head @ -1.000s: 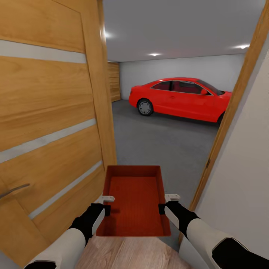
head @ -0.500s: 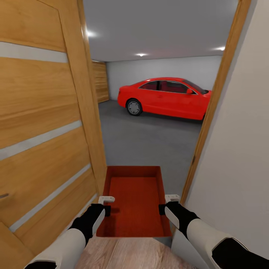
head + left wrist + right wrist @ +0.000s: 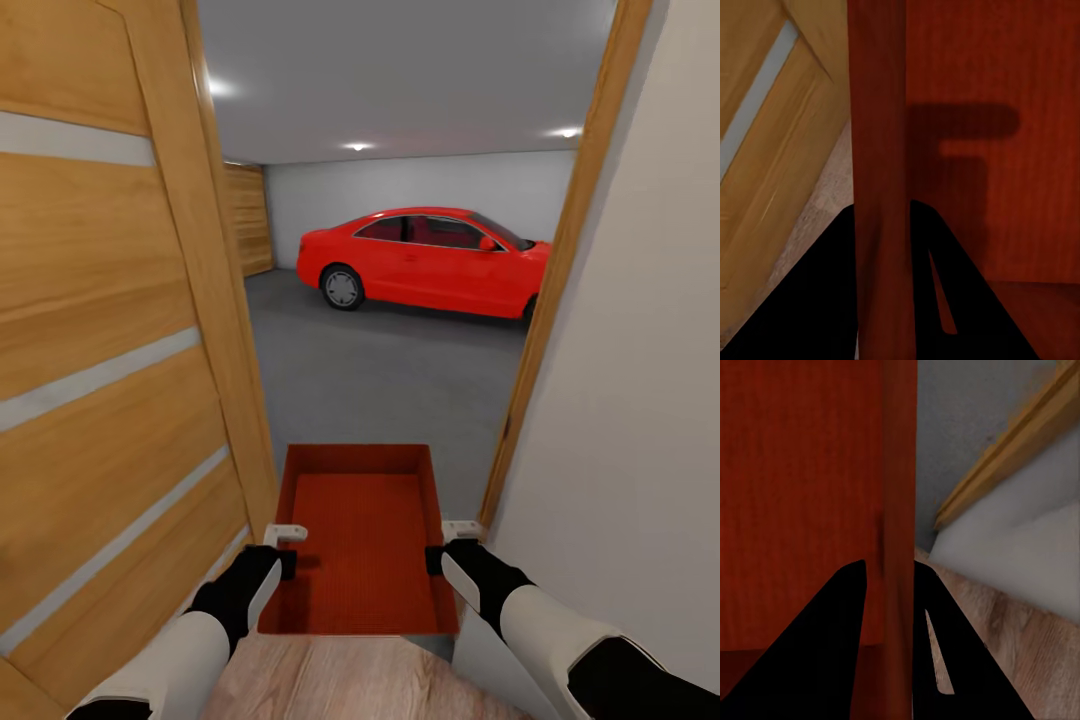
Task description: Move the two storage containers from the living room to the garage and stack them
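One storage container (image 3: 358, 535) is up in front of the robot, carried level between both arms right at the doorway, its open top showing a finely ribbed orange-red base and four low walls. Left gripper (image 3: 284, 548) is clamped on the container's left wall, and the left wrist view confirms it, the dark fingers (image 3: 832, 300) straddling the thin red wall (image 3: 879, 172) with one inside and one outside. Right gripper (image 3: 444, 545) is pinched on the right wall in the same manner, its fingers (image 3: 832, 645) either side of the red edge (image 3: 900, 510) in the right wrist view. To the left stands the honey-wood door (image 3: 110, 330) with its pale horizontal strips, swung open and just beside the container's left side. To the right a white wall (image 3: 630, 400) and the wooden door frame (image 3: 545, 300) sit close. Under the arms there is light wood plank flooring (image 3: 330, 680), and beyond the threshold the dark grey concrete floor (image 3: 390, 380) of the garage stretches out. Parked well ahead by the white back wall is a glossy red car (image 3: 425, 258), side-on, with ceiling lights (image 3: 358, 146) glowing above it
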You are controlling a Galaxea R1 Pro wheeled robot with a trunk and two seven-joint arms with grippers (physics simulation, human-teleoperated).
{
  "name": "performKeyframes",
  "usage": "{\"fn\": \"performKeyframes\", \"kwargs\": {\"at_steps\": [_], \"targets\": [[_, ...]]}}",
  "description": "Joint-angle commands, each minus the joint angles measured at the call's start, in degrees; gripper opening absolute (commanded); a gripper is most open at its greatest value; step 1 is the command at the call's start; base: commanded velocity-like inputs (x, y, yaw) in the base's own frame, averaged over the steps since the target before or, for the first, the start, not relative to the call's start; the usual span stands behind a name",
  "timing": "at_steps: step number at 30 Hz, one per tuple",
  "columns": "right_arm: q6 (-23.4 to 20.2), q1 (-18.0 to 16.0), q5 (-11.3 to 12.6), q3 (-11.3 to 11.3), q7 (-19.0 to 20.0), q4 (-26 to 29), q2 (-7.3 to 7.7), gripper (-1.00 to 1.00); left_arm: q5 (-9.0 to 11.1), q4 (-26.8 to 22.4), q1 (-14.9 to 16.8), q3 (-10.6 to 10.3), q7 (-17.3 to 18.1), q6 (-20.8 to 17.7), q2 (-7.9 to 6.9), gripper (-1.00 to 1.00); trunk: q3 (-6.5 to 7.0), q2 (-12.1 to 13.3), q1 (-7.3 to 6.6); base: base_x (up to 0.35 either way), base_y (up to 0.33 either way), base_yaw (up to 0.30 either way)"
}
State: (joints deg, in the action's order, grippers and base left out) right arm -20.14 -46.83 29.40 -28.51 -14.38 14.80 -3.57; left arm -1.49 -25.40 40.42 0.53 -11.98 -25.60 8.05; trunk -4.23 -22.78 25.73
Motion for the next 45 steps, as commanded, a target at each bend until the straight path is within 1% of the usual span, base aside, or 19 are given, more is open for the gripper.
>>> {"fn": "performKeyframes", "kwargs": {"at_steps": [1, 15, 19, 33, 38, 45], "targets": [[-0.1, -0.1, 1.2, -2.3, -0.3, 0.8, 0.06, -1.0, -1.0, 2.3, 0.0, -0.9, -0.4, -3.7, -0.49, -1.0, -0.13, -0.1, 0.05, 0.164, 0.264, -0.002], [-0.1, -0.1, 1.2, -2.3, -0.3, 0.8, 0.06, -1.0, -1.0, 2.3, 0.0, -1.0, -0.5, -3.6, -0.49, -1.0, -0.13, -0.1, 0.05, 0.167, 0.252, -0.001], [-0.1, -0.1, 1.2, -2.3, -0.3, 0.8, -0.03, -1.0, -1.1, 2.3, 0.0, -1.0, -0.5, -3.4, -0.49, -1.0, -0.13, -0.1, 0.05, 0.043, 0.044, -0.14], [-0.1, -0.1, 1.2, -2.3, -0.3, 0.8, -0.03, -1.0, -1.1, 2.3, 0.0, -1.0, -0.5, -3.3, -0.49, -1.0, -0.13, -0.1, 0.05, 0.002, 0.002, -0.229], [-0.1, -0.1, 1.2, -2.3, -0.3, 0.8, -0.03, -1.0, -1.1, 2.3, 0.0, -0.9, -0.5, -3.5, -0.49, -1.0, -0.13, -0.1, 0.05, 0.006, 0.072, -0.058], [-0.1, -0.1, 1.2, -2.3, -0.3, 0.8, 0.02, -1.0, -1.1, 2.3, 0.0, -0.9, -0.4, -3.6, -0.49, -1.0, -0.13, -0.1, 0.05, 0.092, 0.268, -0.003]]}}
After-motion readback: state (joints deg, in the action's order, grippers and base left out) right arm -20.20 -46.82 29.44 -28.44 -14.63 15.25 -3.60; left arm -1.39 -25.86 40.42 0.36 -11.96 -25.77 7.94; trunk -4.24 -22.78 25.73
